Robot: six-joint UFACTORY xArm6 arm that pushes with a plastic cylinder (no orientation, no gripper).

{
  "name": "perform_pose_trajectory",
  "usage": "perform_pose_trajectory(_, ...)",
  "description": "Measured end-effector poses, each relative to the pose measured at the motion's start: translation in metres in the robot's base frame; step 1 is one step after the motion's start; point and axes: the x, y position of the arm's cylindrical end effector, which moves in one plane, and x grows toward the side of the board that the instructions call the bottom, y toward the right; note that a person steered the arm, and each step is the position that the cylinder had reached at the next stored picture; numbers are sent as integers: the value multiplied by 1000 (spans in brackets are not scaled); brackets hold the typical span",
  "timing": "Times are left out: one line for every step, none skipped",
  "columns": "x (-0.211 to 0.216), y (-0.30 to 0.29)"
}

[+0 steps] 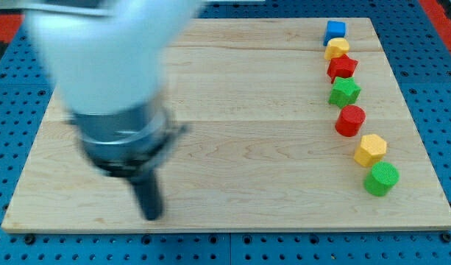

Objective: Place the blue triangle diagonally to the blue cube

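The blue cube [335, 31] sits at the top right of the wooden board [247, 162], at the head of a curved column of blocks. No blue triangle shows in this view; the blurred arm covers the board's upper left. My tip [150, 216] is near the board's lower left, far to the left of all visible blocks and touching none.
Below the blue cube, running down the right side: a yellow block [337, 49], a red star [342, 68], a green star [344, 92], a red cylinder [350, 121], a yellow hexagon [371, 150] and a green cylinder [380, 179]. Blue pegboard surrounds the board.
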Motion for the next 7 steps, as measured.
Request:
perform_pose_trajectory(-43,-55)
perform_pose_trajectory(-102,-73)
perform_pose_trajectory(-143,-47)
perform_pose_trajectory(-199,-47)
perform_pose_trajectory(-241,-30)
perform_pose_trajectory(-261,40)
perform_pose_trajectory(-245,50)
